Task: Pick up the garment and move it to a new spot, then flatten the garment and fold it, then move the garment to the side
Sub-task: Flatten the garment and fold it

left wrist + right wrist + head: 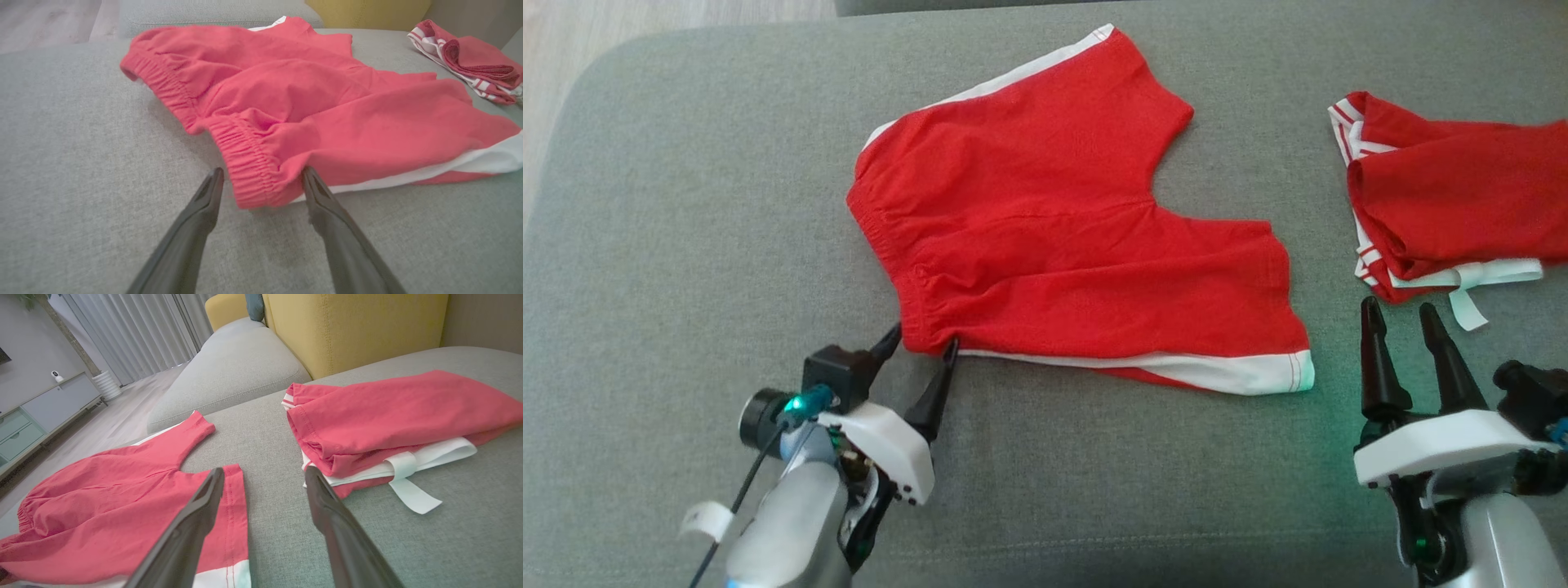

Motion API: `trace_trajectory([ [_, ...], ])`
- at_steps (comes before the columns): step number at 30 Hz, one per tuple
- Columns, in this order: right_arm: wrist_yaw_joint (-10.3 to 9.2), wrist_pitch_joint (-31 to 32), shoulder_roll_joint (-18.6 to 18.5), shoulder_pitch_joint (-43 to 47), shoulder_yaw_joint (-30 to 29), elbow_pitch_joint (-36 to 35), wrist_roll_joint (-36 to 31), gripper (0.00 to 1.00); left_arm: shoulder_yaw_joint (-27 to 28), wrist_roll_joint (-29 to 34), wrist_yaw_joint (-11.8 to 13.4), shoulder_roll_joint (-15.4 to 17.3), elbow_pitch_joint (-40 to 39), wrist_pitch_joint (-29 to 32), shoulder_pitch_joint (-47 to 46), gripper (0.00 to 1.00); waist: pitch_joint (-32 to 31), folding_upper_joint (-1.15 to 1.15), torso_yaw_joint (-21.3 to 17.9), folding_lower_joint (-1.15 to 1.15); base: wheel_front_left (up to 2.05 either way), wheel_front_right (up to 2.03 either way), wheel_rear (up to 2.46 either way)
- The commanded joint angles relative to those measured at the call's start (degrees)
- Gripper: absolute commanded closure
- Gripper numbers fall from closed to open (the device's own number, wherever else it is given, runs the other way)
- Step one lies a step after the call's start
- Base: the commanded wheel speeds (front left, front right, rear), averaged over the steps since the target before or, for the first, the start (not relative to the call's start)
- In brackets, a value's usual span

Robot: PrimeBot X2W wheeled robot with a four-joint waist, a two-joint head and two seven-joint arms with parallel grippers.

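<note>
Shorts (1062,220): lower layer mostly hidden; red, white-striped, spread on grey cushion (686,204); my left pincer (924,336) straddled the waistband corner, released; right pincer (1399,305) released too.

This is a living room in a home. The robot works over a wide grey upholstered sofa seat (686,245) of woven fabric with a rounded far left corner. Beyond its far edge are a second grey cushion (245,363) and a mustard-yellow padded backrest (355,330). Past that rounded corner, a pale wood-plank floor (118,420) runs to long grey pleated curtains (135,330). A low cabinet (49,404) with pale green drawers lines the wall, with a small white camera (56,376) on top. Next to it a plant trunk (69,343) stands by a white ribbed pot (107,384). Red shorts (1054,220) and a folded red garment (1454,196) lie on the seat like household laundry.
</note>
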Motion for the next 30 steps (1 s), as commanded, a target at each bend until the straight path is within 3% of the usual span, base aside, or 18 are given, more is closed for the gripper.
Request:
trace_trajectory([
  [1, 0.37, -0.79, -0.29, -2.13, 1.14, -1.73, 0.24, 0.00, 1.96, 0.32, -0.12, 0.97, -1.73, -0.68, -2.38, 0.00, 0.06, 0.00, 0.06, 0.00, 0.00, 0.00, 0.00],
  [10, 0.37, -0.76, -0.29, -2.48, 1.11, -1.05, 0.33, 0.00, 0.57, 0.91, -0.32, 1.87, -3.28, -0.70, -1.42, 0.00, 0.21, 0.00, 0.33, 0.00, 0.00, 0.00, 0.00],
  [16, 0.37, -0.81, -0.29, -2.55, 1.27, -0.22, 0.49, 0.00, -3.86, -0.47, -0.39, 3.47, -4.46, -0.70, -0.23, 0.00, 0.00, 0.00, 0.21, 0.00, 0.00, 0.00, 0.00],
  [30, 0.37, -0.54, -0.29, -3.20, 1.05, 0.48, 0.11, 0.00, -8.17, -1.03, -0.41, 5.59, -0.73, -0.71, -3.45, 0.00, 0.76, 0.00, -0.81, 0.00, 0.00, 0.00, 0.00],
])
